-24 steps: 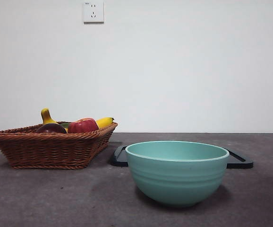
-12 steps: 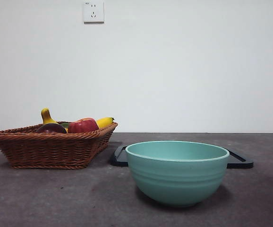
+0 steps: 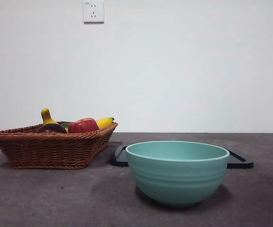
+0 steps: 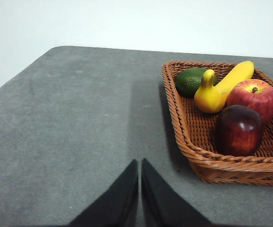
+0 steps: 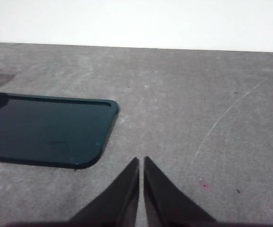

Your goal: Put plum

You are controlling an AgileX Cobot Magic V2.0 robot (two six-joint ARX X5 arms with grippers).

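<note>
Both grippers idle with jaws pressed together; plum sits in the wicker basket.

Left gripper (image 4: 140, 165) hovers over bare table just beside the wicker basket (image 4: 207, 165), its jaws closed with nothing between them. Inside the basket, the plum (image 4: 238, 130) lies at the corner nearest that gripper, touching the red apple (image 4: 252, 97); behind them sit a banana (image 4: 235, 75) and a green avocado (image 4: 191, 80). Right gripper (image 5: 141, 163), jaws likewise shut and empty, hangs above the table near a corner of the dark tray (image 5: 46, 130). In the front view, the plum (image 3: 51, 127) peeks over the basket rim, and a teal bowl (image 3: 177, 172) stands to the basket's right, in front of the tray.
</note>
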